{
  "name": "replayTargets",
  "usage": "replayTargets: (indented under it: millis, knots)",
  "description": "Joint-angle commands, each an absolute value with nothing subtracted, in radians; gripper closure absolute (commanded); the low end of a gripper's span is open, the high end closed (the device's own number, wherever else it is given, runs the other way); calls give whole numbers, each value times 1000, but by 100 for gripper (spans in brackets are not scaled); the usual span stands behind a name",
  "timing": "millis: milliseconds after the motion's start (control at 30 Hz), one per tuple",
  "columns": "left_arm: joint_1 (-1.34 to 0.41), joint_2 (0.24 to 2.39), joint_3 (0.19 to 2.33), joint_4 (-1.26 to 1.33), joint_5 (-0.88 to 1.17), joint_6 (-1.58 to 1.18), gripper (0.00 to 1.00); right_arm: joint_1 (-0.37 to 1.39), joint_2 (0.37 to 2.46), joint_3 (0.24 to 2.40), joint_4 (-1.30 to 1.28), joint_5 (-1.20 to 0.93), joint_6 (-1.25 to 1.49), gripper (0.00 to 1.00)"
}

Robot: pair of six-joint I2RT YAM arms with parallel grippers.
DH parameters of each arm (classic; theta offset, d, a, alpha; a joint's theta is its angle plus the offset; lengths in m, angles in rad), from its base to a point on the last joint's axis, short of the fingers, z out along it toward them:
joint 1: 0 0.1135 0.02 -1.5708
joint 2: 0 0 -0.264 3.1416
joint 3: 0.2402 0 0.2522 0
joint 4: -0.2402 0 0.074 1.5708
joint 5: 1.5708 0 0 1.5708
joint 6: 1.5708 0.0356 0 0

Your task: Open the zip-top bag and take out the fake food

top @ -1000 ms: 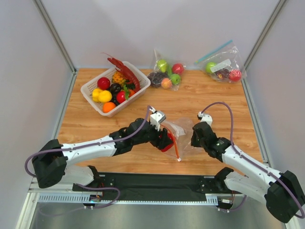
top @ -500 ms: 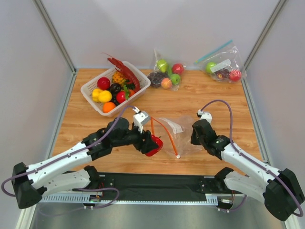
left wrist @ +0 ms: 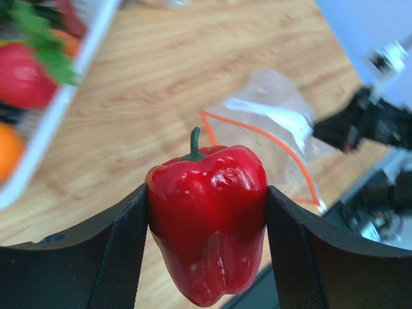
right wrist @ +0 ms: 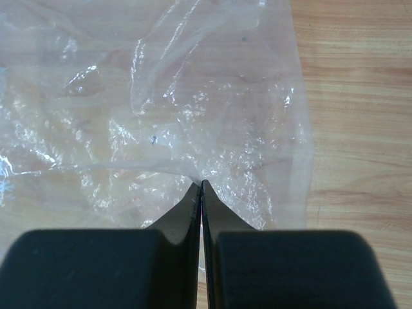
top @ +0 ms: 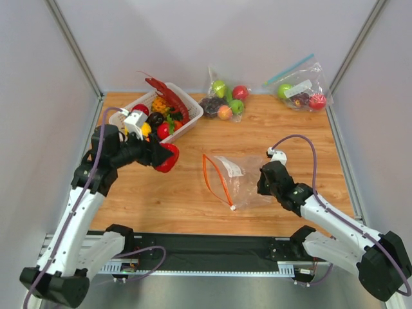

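While the left arm reaches over the left side of the worktop (top: 277, 129), its left end effector (top: 159, 154) is clamped on the red pepper (top: 168, 158), just beside the near edge of the white basket (top: 193, 114) and well apart from the zip-top bag (top: 241, 183). From overhead the pepper is only a glossy red blob at the arm's tip. The left wrist view fills it in: the left end effector (left wrist: 207, 257) has both dark fingers (left wrist: 122, 244) pressed flat against the sides of the red pepper (left wrist: 207, 219), which sits stem up with its lower end poking out below them. Behind it that view catches the zip-top bag (left wrist: 270, 122) lying on the wood and a blurred corner of the white basket (left wrist: 84, 71).

The bag lies flat near the middle of the worktop, its orange-red zip strip (top: 215, 180) spread into a loop on the left side and a white label (top: 233, 170) on top. At its right edge sits the right end effector (top: 265, 183). Overhead I cannot tell how the jaws stand, but the right wrist view settles it: the right end effector (right wrist: 201, 187) has its tips shut together on a pinch of the crinkled clear film of the zip-top bag (right wrist: 193, 109).

Only the top view shows the whole lobster (top: 168, 96), which lies across the basket's far rim among round fruits.
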State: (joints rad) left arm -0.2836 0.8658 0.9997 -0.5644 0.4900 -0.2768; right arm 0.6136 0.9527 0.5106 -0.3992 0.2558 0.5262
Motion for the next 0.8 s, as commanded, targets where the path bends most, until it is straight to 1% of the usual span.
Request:
replayTargets:
  millis: [0, 133, 200, 233, 333, 500, 767]
  knots:
    - [-134, 968, 1064, -520, 600, -249, 85, 609, 924, 525, -371, 232, 522, 100]
    - [-104, 1074, 1152, -460, 372, -210, 85, 609, 901, 514, -376, 204, 534, 100]
    - [-68, 1115, 1163, -396, 332, -245, 85, 609, 885, 506, -377, 195, 543, 100]
    - [-61, 1124, 1166, -373, 261, -250, 85, 607, 879, 503, -379, 186, 545, 100]
    - [-61, 1178, 1205, -342, 152, -216, 85, 609, 862, 497, -387, 175, 555, 100]
    - [-61, 1316, 1281, -327, 133, -195, 85, 607, 845, 495, -387, 144, 561, 100]
    - [-64, 1463, 1273, -222, 83, -149, 85, 609, 805, 491, -410, 130, 560, 100]
